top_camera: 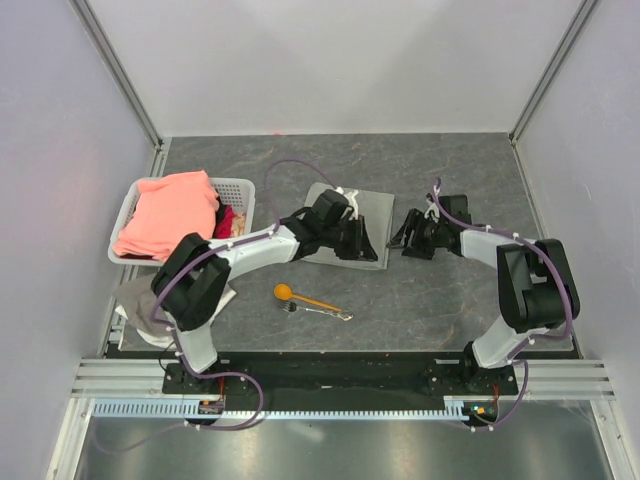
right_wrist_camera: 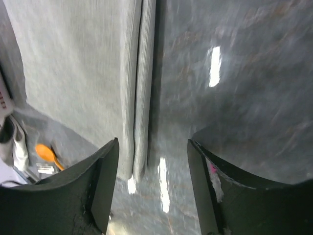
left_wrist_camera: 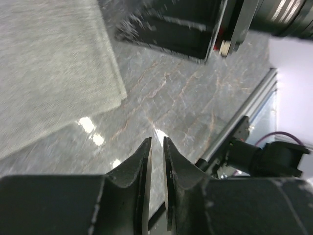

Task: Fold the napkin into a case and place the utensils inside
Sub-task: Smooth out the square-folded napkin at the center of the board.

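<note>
The light grey napkin [top_camera: 375,205] lies flat at the table's middle, partly under my left arm. In the right wrist view its folded edge [right_wrist_camera: 139,83] shows two layers. My left gripper [top_camera: 367,246] [left_wrist_camera: 157,140] hovers past the napkin's [left_wrist_camera: 49,73] near right corner, jaws only a narrow slit apart and empty. My right gripper [top_camera: 403,240] [right_wrist_camera: 152,147] stands open just right of the napkin's edge, with nothing between its fingers. The orange spoon [top_camera: 298,296] [right_wrist_camera: 46,152] and the silvery fork [top_camera: 322,313] lie side by side nearer the bases.
A white plastic basket [top_camera: 240,188] at the left holds a salmon-pink cloth [top_camera: 168,212]. A whitish-grey rag [top_camera: 138,300] lies below it by the left arm's base. The two grippers face each other closely. Walls enclose the table on three sides.
</note>
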`<state>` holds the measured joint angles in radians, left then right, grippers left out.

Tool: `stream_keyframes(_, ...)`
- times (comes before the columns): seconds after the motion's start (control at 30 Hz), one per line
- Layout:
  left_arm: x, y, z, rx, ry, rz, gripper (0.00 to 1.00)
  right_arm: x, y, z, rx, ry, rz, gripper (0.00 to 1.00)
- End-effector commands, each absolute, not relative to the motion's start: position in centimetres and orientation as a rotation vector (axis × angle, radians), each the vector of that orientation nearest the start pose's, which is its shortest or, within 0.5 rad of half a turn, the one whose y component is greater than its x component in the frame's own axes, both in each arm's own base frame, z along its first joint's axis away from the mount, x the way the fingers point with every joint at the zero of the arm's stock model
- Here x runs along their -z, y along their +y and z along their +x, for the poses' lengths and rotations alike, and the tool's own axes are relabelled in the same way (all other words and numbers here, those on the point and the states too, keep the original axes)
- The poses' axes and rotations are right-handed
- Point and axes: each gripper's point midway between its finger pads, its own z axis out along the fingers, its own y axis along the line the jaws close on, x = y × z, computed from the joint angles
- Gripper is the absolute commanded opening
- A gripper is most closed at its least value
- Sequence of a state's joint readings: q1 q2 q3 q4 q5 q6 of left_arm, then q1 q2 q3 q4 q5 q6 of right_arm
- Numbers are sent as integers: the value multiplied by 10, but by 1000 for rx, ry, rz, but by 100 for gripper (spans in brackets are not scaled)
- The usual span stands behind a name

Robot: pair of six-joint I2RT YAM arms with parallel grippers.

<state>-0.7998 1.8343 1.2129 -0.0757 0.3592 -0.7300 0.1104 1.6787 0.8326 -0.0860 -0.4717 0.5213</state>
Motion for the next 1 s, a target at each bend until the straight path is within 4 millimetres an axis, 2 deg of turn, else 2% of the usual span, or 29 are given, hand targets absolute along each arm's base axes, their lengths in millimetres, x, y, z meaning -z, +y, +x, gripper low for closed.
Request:
stream_keyframes(0.0, -126, -383, 264, 1204, 2486, 234, 22, -32, 152, 320, -911, 2520, 241, 65)
stream_keyframes(0.03, -132, -378, 265, 1208, 2470, 223, 22, -31, 155, 320, -915, 2510, 230, 64)
stream_keyframes(0.17, -135, -365, 260, 1205, 2468, 199, 22, -27, 170, 315, -930, 2523, 188, 61)
stream_keyframes(0.23, -141, -361, 261, 1208, 2450, 190, 22, -23, 179, 309, -936, 2545, 170, 55)
stream_keyframes(0.33, -143, -355, 261, 1200, 2444, 186, 22, -19, 178, 302, -907, 2563, 191, 49)
stream_keyframes(0.67, -146, -351, 261, 1209, 2444, 181, 22, -1, 169, 286, -827, 2629, 218, 48)
stream_keyframes(0.73, -147, -350, 261, 1215, 2442, 179, 22, 5, 166, 281, -802, 2644, 227, 41)
stream_keyframes(0.77, -148, -348, 263, 1214, 2438, 172, 22, 6, 164, 280, -789, 2646, 230, 32)
stream_keyframes(0.83, -150, -343, 263, 1213, 2433, 163, 22, 10, 156, 276, -753, 2649, 250, 23)
stream_keyframes(0.87, -150, -340, 266, 1211, 2432, 152, 22, 12, 154, 275, -747, 2653, 255, 8)
stream_keyframes(0.9, -150, -338, 266, 1219, 2432, 149, 22, 14, 148, 275, -731, 2654, 276, 1)
stream_keyframes(0.97, -152, -332, 271, 1224, 2429, 126, 22, 20, 139, 270, -705, 2682, 307, 0)
